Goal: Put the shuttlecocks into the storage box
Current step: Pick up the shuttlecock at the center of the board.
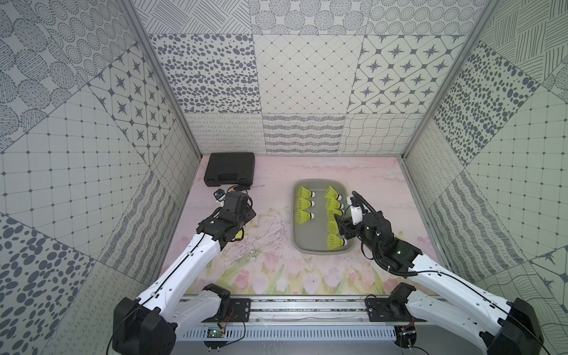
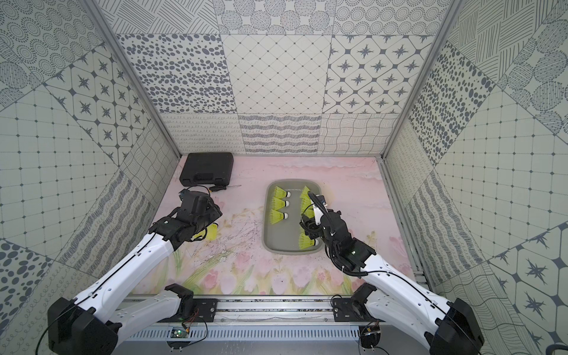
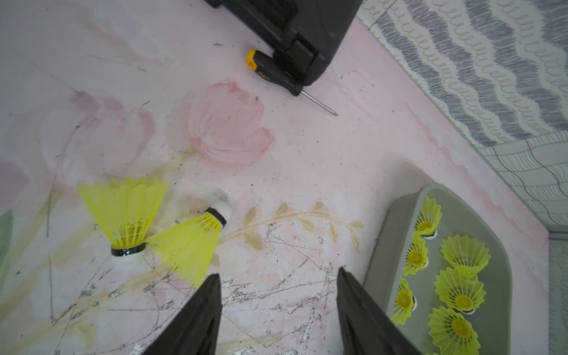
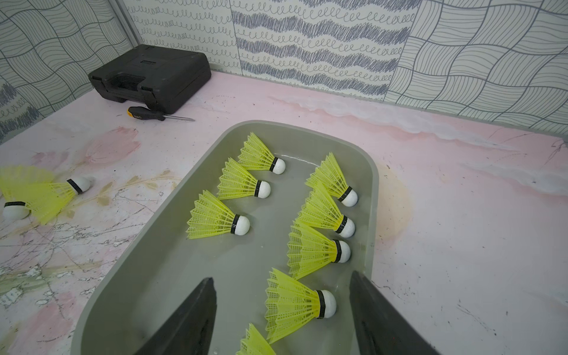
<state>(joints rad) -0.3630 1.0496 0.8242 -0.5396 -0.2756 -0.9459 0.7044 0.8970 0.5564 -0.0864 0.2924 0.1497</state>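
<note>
we see the grey box (image 4: 172, 227) on the right half of the pink tabletop (image 1: 276, 261). most of the shuttlecocks (image 4: 215, 219) lie in it on their sides: three in a row along its left side, corks pointing right, and four more along its right side. the skirt of an eighth shows only in part, under the right gripper (image 4: 281, 276). that gripper hangs over the near end of the box with its jaws wide apart and nothing held. the nearest shuttlecock lies on the box floor below the gap, clear of both fingers in the right wrist view. two more shuttlecocks (image 3: 126, 215) lie on the tabletop well left of the box, touching each other, their corks pointing opposite ways. the left gripper (image 3: 278, 273) hovers over bare tabletop between that pair and the box, jaws apart and empty. in both top views the left arm hides most of the pair. a black case (image 1: 230, 169) sits in the far left corner, with a screwdriver (image 4: 146, 113) just beside its front edge.
</note>
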